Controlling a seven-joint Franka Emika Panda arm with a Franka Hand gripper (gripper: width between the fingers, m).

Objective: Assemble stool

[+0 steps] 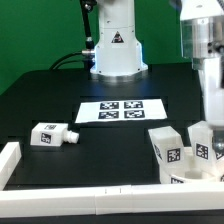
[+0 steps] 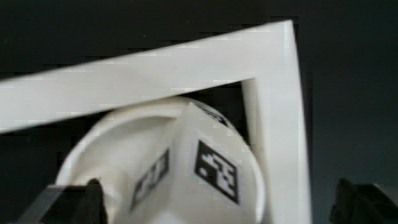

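The stool's round white seat disc [image 1: 186, 178] lies in the corner of the rails at the exterior view's lower right. Two white legs with tags stand on or at it: one [image 1: 167, 147] further left, one [image 1: 201, 141] under the arm. A third leg [image 1: 50, 135] lies on its side at the exterior view's left. My gripper [image 1: 210, 122] hangs over the right-hand leg. In the wrist view a rounded white tagged part [image 2: 169, 160] lies between my dark fingertips [image 2: 79, 205], which stand wide apart. The gripper [image 2: 221, 208] is open and holds nothing.
The marker board [image 1: 120, 110] lies flat mid-table before the robot base [image 1: 115, 55]. White border rails run along the front [image 1: 90, 194] and the left [image 1: 8, 163]; the corner [image 2: 267, 60] of the front and right rails shows in the wrist view, close beside the seat.
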